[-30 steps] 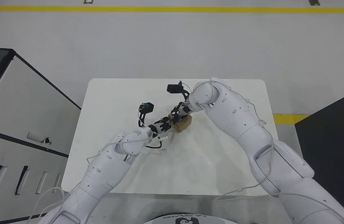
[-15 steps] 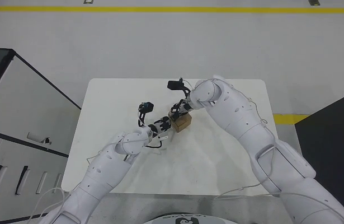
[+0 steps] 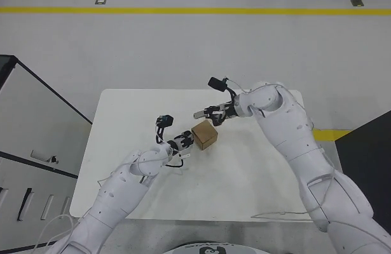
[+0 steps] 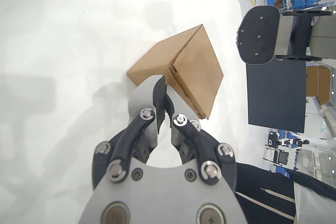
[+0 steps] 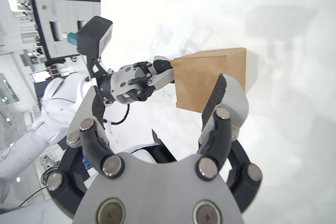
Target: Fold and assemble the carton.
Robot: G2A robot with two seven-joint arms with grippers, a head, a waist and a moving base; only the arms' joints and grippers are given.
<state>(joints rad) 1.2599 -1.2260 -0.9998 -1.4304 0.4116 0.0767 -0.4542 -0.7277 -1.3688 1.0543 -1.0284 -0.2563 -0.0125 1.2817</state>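
Carton pinched at one corner, the other gripper spread wide

From above we see the brown carton (image 3: 205, 134) near the middle of the table (image 3: 259, 184), with the left gripper (image 3: 188, 141) at its edge and the right gripper (image 3: 210, 114) just beyond it. Our left wrist camera shows the left fingers clamped on the carton's corner flap. Our right wrist camera shows the right fingers held apart, clear of the carton.

The carton (image 4: 194, 70) is showing matt brown cardboard, with its cut edge baring rough corrugated fluting. The white table (image 4: 78, 25) is looking smooth and carrying a faint sheen. The left gripper (image 4: 164, 101) and right gripper (image 5: 157, 103) are wearing ribbed black rubbery pads (image 5: 214, 96) on satin grey metal, and polished screws (image 4: 209, 169) are glinting on the black links.
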